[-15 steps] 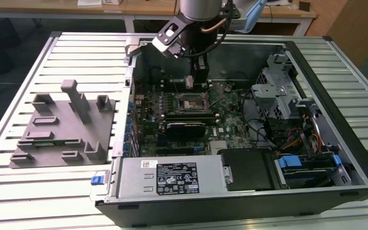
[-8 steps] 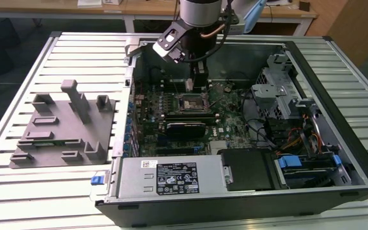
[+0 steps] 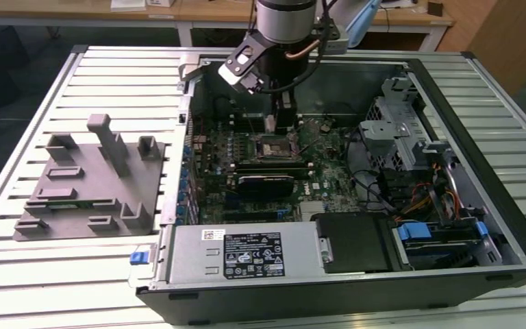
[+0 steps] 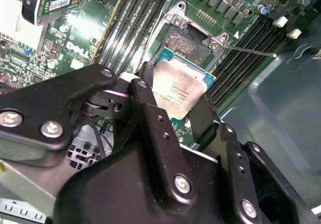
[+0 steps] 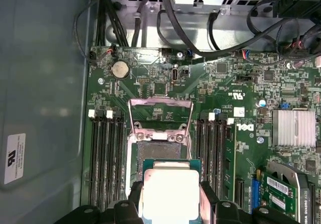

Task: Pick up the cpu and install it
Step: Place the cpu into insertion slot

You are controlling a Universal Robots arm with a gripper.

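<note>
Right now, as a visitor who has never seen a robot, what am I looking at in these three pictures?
A robot arm reaches into an open computer case on a slatted table; a grey fixture lies beside it. The exterior view is shot from off the arm; both wrist views ride on it, looking down at the motherboard. Its gripper is shut on the cpu, a small silver chip, held just above the open, empty socket.
</note>
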